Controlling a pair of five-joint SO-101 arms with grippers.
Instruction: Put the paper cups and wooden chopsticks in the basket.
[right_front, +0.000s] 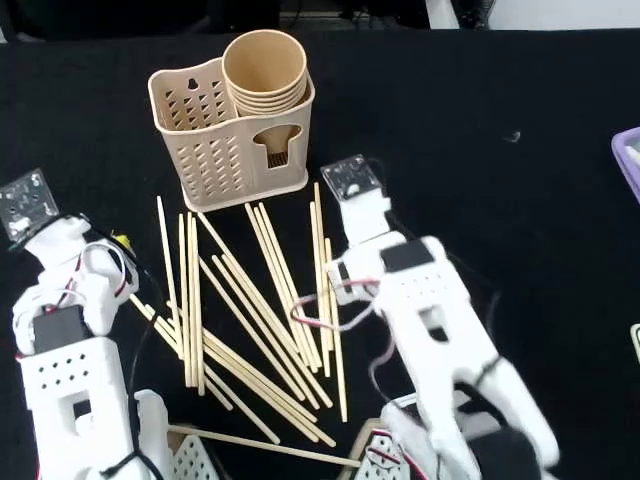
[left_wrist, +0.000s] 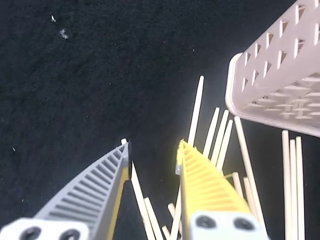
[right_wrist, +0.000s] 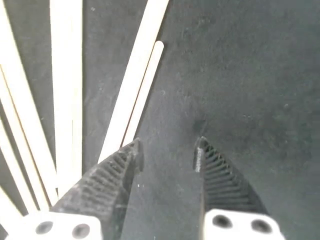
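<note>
The left pincer (left_wrist: 153, 146) and right pincer (right_wrist: 168, 144) both stand partly open and empty over the black table (right_front: 520, 230), with the wooden chopsticks (right_front: 190, 300) scattered at 6 o'clock from the basket (right_front: 215, 165), whose 3 o'clock side holds the stacked paper cups (right_front: 265, 65).

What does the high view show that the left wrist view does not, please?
The high view adds the stack of tan paper cups standing in the beige perforated plastic basket, and the white right arm. The left wrist view adds the left gripper, open, grey one side, yellow the other. Both share the basket and the scattered pale wooden chopsticks.
</note>
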